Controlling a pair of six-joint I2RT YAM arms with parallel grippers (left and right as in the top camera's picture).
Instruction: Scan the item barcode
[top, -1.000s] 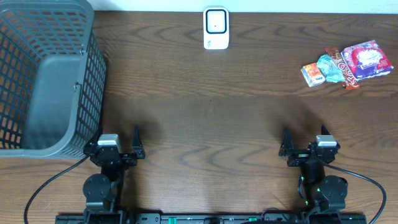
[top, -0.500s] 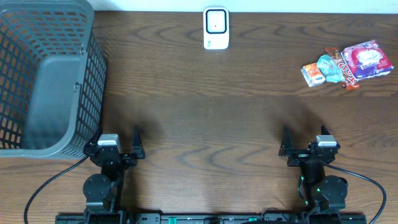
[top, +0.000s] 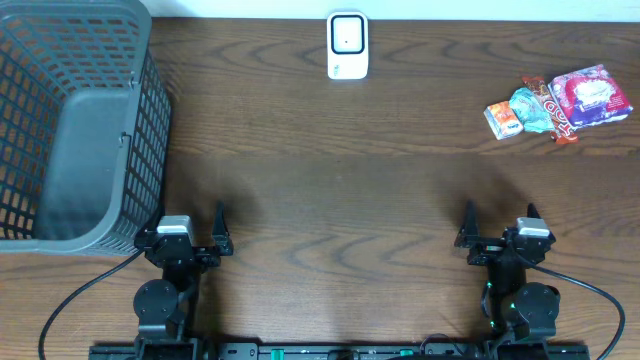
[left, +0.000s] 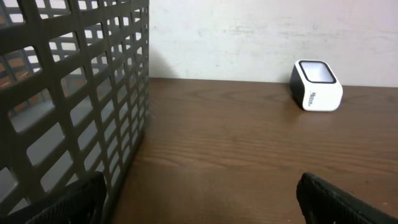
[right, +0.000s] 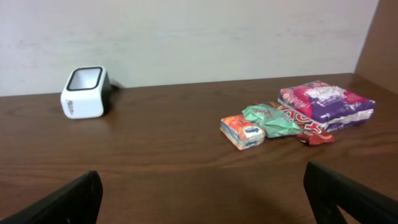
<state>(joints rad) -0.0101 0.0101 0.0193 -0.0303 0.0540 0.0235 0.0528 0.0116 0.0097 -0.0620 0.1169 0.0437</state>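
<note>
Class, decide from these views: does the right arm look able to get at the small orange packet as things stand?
Probably yes: the right tool is open and only bare table lies between it and the orange packet, though the arm's full reach isn't shown.

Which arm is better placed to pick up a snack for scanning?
Right. The snacks lie at the far right, straight ahead of the right end effector, which is open. The left end effector sits beside the basket, on the opposite side from them.
</note>
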